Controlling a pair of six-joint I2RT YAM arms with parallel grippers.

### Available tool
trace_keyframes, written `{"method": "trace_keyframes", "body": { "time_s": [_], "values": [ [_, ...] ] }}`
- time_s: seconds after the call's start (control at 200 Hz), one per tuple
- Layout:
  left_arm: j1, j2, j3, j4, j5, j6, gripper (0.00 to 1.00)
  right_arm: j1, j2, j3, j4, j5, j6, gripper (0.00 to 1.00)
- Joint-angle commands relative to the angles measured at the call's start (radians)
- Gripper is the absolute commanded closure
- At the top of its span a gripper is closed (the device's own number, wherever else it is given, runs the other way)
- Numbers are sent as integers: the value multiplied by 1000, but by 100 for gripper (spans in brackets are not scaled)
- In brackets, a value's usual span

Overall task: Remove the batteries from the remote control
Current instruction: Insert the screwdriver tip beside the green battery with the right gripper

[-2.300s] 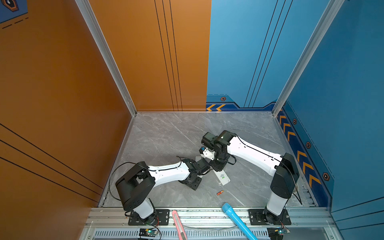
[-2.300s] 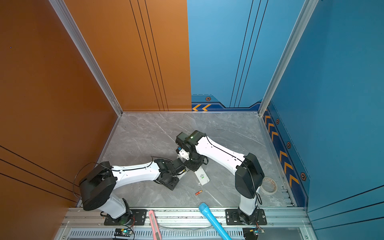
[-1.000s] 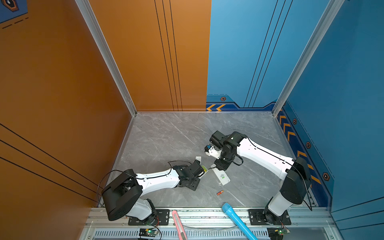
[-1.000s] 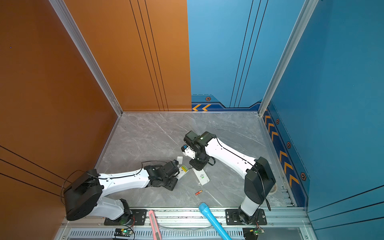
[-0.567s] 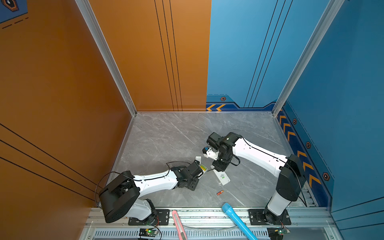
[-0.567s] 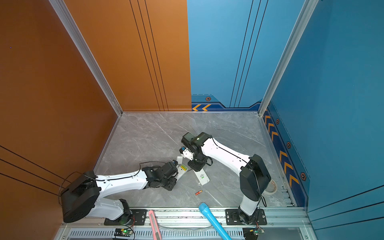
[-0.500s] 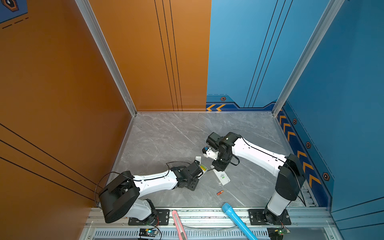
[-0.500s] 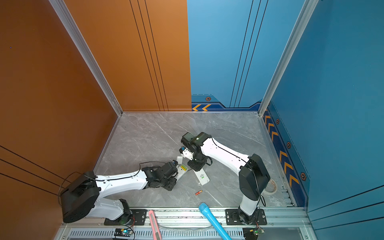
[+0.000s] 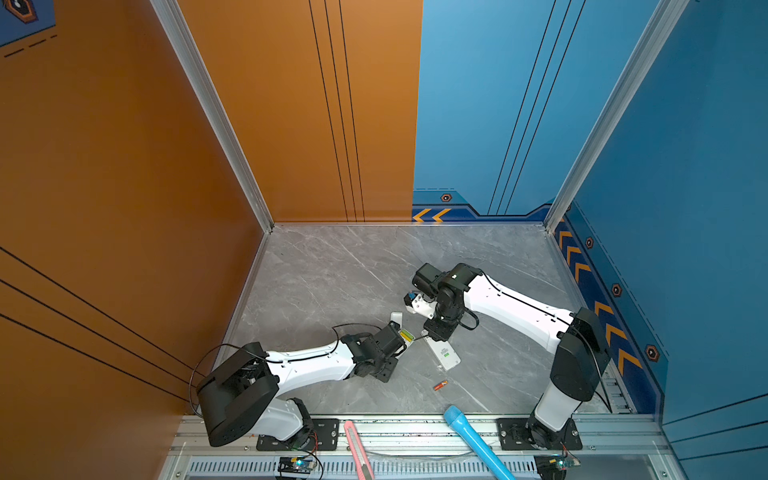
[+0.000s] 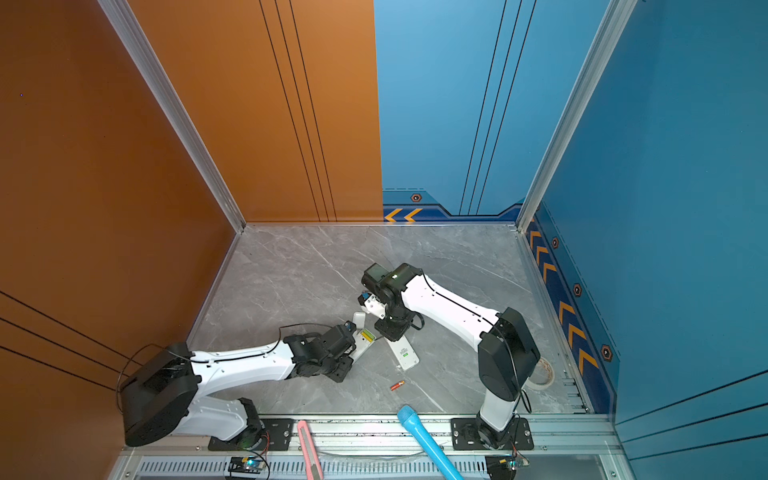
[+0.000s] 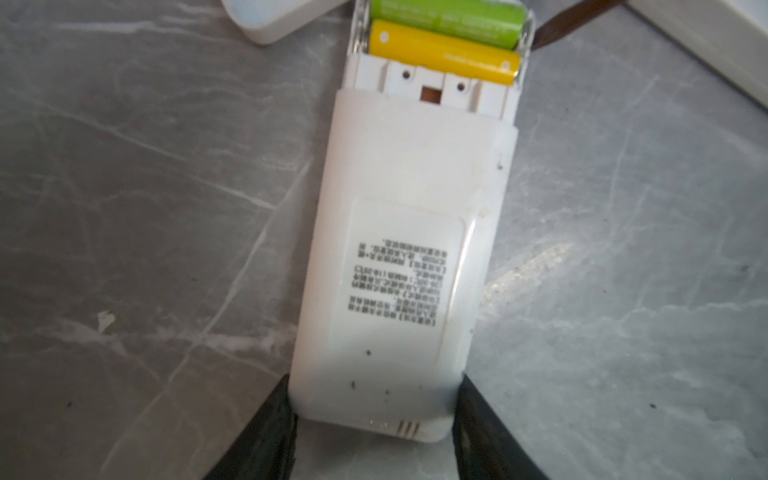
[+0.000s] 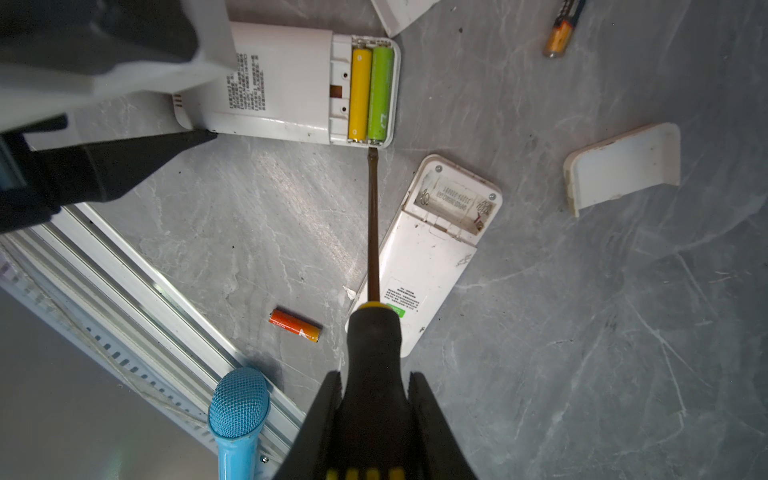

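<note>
My left gripper (image 11: pixel 374 415) is shut on the end of a white remote control (image 11: pixel 399 249) lying face down on the floor. Its battery bay is open, with a yellow battery (image 11: pixel 444 52) and a green battery (image 11: pixel 444 16) side by side inside. My right gripper (image 12: pixel 374 386) is shut on a black-and-yellow screwdriver (image 12: pixel 374 353), whose tip reaches the bay's edge at the green battery (image 12: pixel 380 93). A red-orange battery (image 12: pixel 295 325) lies loose on the floor. A dark battery with an orange band (image 12: pixel 561 33) lies farther off. In both top views the grippers (image 9: pixel 401 338) (image 10: pixel 390 328) meet mid-floor.
A second white remote (image 12: pixel 424 257) with an empty bay lies under the screwdriver shaft. A loose white cover (image 12: pixel 623 166) rests beside it. A blue microphone (image 9: pixel 473 440) and a pink box cutter (image 9: pixel 357 449) lie on the front rail. A tape roll (image 10: pixel 544 372) sits behind the right arm.
Over the last second the right arm has moved only slightly toward the held remote with the screwdriver. The left gripper has kept its hold on the remote and turned a little.
</note>
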Motion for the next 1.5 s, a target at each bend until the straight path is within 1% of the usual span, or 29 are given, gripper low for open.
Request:
{"method": "trace_keyframes", "body": {
  "time_s": [0.0, 0.12, 0.24, 0.506, 0.911, 1.496],
  "values": [
    [-9, -3, -18, -13, -4, 18, 58, -2, -13, 25, -21, 19, -13, 100],
    [-11, -3, -18, -13, -5, 18, 60, -4, -16, 35, -23, 11, -8, 100],
    [-11, 1, -18, -13, -7, 18, 63, -2, -50, 21, -27, 14, -3, 100],
    [-12, 6, -17, -13, -9, 20, 63, -2, -65, 14, -59, 16, -2, 100],
    [-13, 4, -15, -13, -12, 21, 63, -5, -20, 52, -52, 18, -6, 100],
    [-16, 4, -15, -13, -15, 23, 63, -5, 25, 61, -48, 13, -15, 100]
  ]
}}
